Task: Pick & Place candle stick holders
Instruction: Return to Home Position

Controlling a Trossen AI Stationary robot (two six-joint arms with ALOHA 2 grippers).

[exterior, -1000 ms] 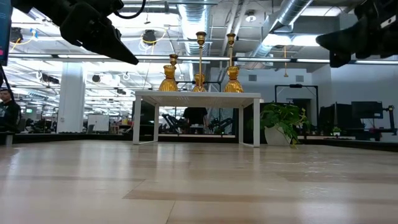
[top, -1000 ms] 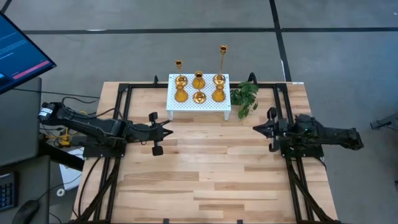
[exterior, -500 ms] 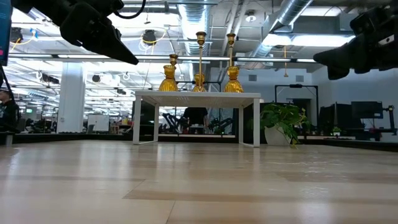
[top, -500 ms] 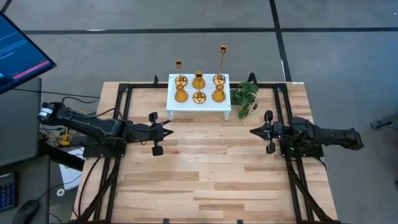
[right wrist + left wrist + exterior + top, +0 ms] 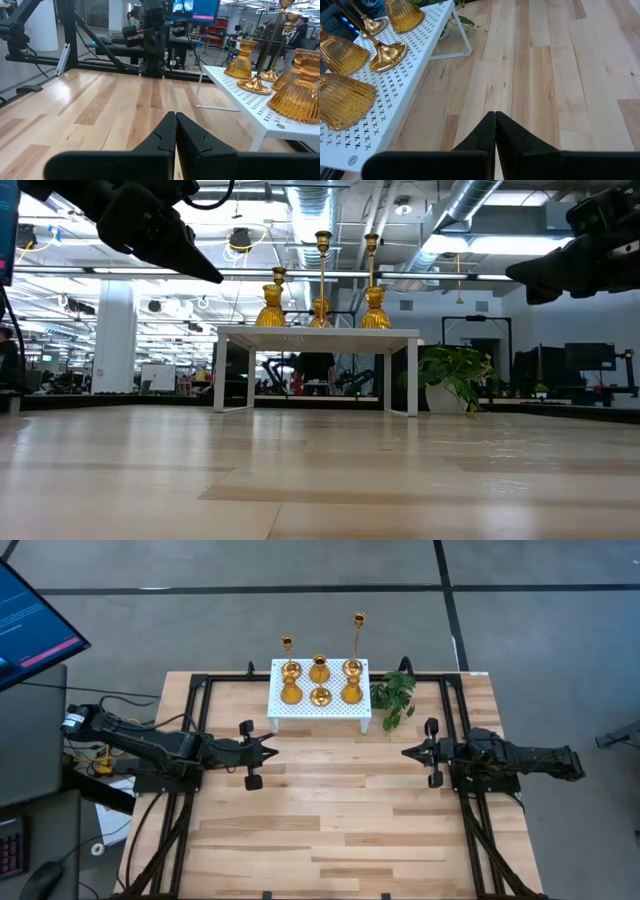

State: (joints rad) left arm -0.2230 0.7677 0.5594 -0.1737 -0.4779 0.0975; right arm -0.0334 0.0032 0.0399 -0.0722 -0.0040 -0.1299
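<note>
**All placed, nothing in hand**

The left gripper (image 5: 270, 751) hovers with fingers pressed together. The candle stick holders (image 5: 320, 681) sit on the white stand (image 5: 300, 712). They are probably rigid, slick metal or glass, the tall ones tippy, and best pinched low on the stem. The low view overlaps them, hiding some. The right gripper (image 5: 406, 752) also has its fingers pressed together.

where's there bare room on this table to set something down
The wooden table is bare across its near half, and between the left end effector and right end effector, in front of the white stand. The stand's top is crowded with gold candle stick holders; the plant sprig sits just off its right end.
</note>
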